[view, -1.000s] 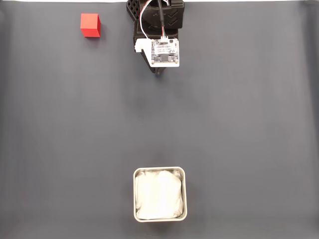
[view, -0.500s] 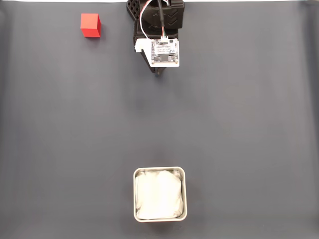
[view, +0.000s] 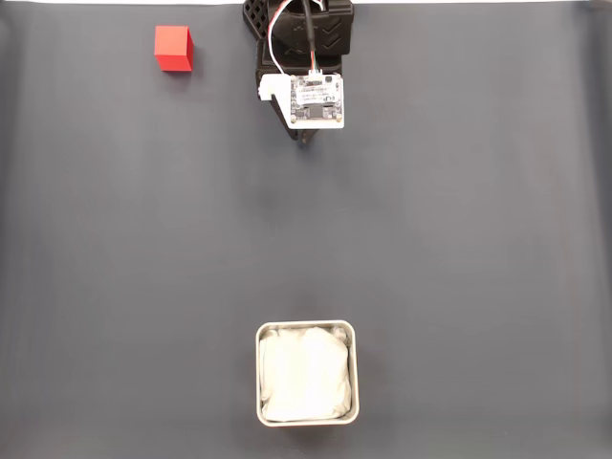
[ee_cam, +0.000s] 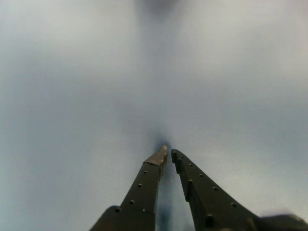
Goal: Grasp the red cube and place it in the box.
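In the fixed view the red cube (view: 174,48) sits on the dark mat near the top left corner. The box (view: 307,327), pale-rimmed with a white cloth lining, stands at the bottom centre. The black arm with a white circuit board comes in from the top centre, and my gripper (view: 306,142) pokes out just below the board, well to the right of the cube. In the wrist view the gripper (ee_cam: 168,154) has its two dark fingers nearly touching at the tips, shut with nothing between them, close over the blurred grey mat.
The dark grey mat (view: 459,229) covers the whole table in the fixed view. The arm's base (view: 298,29) stands at the top edge.
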Tool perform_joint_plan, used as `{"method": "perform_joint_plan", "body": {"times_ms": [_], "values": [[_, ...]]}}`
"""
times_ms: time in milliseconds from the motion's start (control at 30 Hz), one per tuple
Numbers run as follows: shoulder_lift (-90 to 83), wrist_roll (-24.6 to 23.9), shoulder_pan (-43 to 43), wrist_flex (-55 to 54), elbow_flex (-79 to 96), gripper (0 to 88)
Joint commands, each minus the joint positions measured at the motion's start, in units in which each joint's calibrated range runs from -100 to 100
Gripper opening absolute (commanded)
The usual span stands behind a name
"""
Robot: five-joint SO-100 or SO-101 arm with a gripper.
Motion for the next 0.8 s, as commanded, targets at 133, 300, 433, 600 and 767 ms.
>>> {"method": "perform_joint_plan", "body": {"times_ms": [133, 300, 433, 600, 767], "values": [[-0.5, -0.4, 0.6, 1.2, 0.5, 0.0], [-0.5, -0.4, 0.6, 1.2, 0.5, 0.0], [-0.3, 0.0, 0.9, -1.8, -0.6, 0.0], [2.6, -0.1, 0.9, -7.3, -7.4, 0.0], [10.0, -0.2, 0.2, -13.0, -20.1, 0.0]]}}
